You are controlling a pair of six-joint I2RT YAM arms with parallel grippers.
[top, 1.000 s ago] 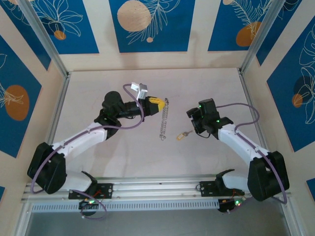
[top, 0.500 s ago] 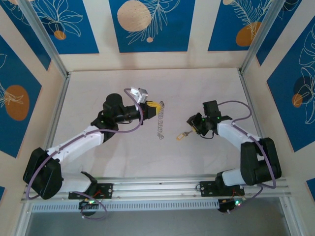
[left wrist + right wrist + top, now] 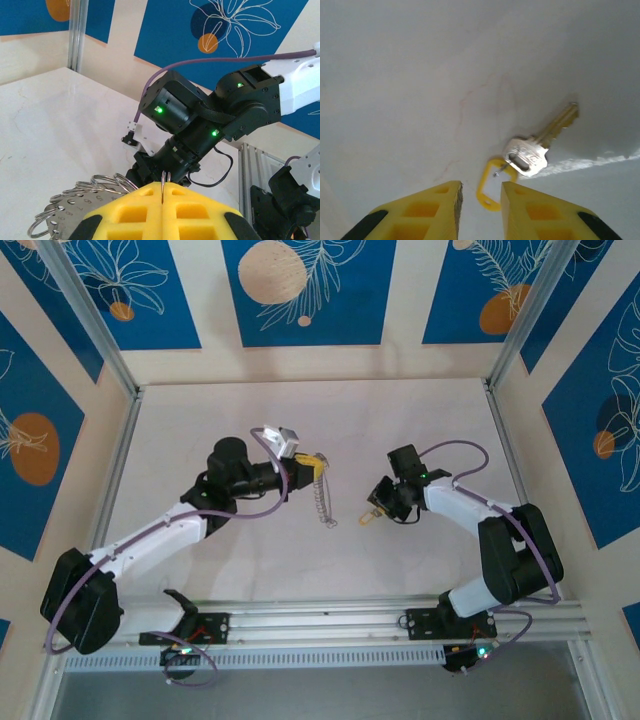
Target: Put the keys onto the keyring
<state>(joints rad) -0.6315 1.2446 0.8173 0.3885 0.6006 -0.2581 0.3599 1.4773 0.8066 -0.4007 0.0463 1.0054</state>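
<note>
Left gripper (image 3: 162, 189) pinches the thin silver wire keyring (image 3: 320, 498), chain dangling; right gripper (image 3: 481, 195), jaws slightly parted, hovers at the yellow plastic tag (image 3: 488, 192) of the small silver-headed key (image 3: 532, 150).

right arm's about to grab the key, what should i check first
1. Is the left gripper shut on the keyring: ok.
2. Is the key lying flat on the table, unobstructed: ok.
3. Does the right gripper have its jaws apart, either side of the key's yellow tag: ok.
4. Is the tag gripped: not ok, fingers not touching it.
5. Is the key at the keyring: not ok, they lie apart.
</note>
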